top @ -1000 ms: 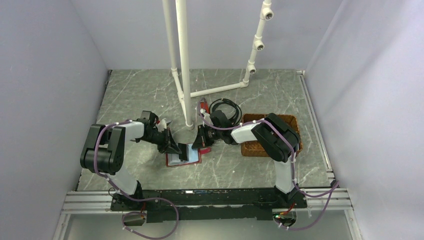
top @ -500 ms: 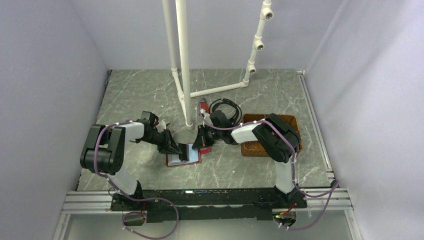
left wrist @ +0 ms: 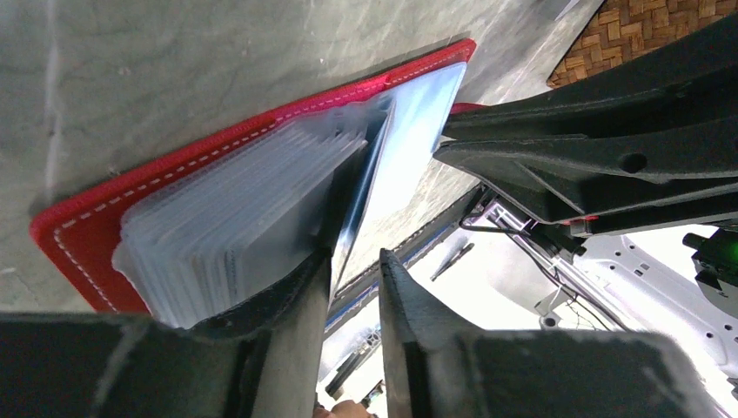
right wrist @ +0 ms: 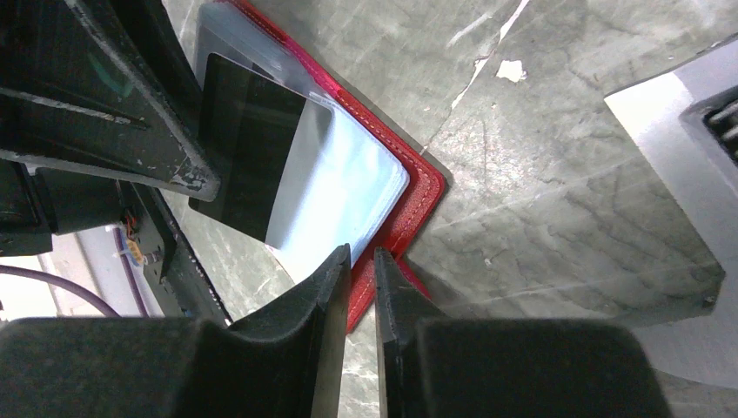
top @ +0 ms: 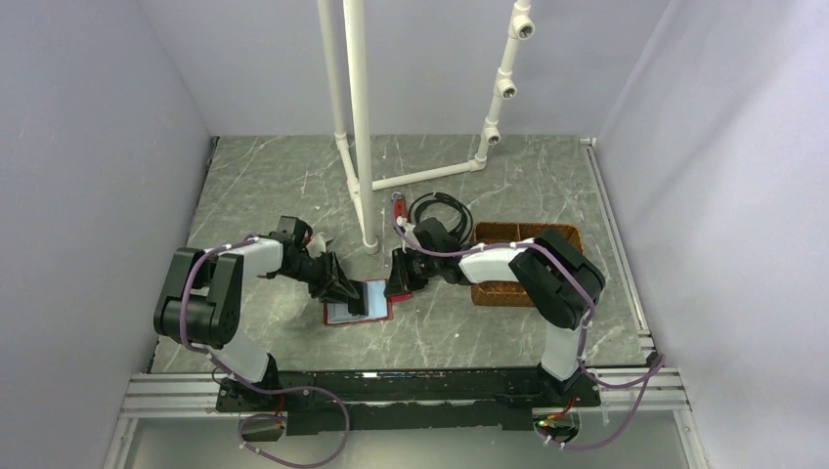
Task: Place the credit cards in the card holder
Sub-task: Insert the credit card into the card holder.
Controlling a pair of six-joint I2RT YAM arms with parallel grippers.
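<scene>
Left fingers (left wrist: 296, 340): a narrow gap between them, tips at the open card holder (top: 357, 315). One finger presses on the fanned clear pockets (left wrist: 226, 218), and the edge of a credit card (left wrist: 409, 148) runs along its inner side into the gap. Cannot tell whether the left gripper (left wrist: 357, 257) actually clamps the card. Right fingers (right wrist: 400, 300): almost together, straddling the holder's red stitched rim near a corner. The right gripper (right wrist: 361, 252) reads as slightly open at that rim.

Surroundings, large to small:
- Grey marbled table (top: 283, 186).
- White pipe frame (top: 358, 117), standing at the middle-rear.
- Both arms reach inward from the near edge, grippers facing each other across the holder, close but apart.
- Brown woven tray (top: 497, 292), right of centre, partly under the right arm.
- Black cable coil (top: 442, 208), just behind the right gripper, beside the tray.
- Card holder lies open, red cover down on the table, just in front of the pipe foot, between the two grippers.
- The card, black and glossy, leans tilted over the pockets, one end toward the right gripper. How far it sits in any pocket is not resolvable.
- Small red item (top: 398, 203) near the pipe foot, too small to identify.
</scene>
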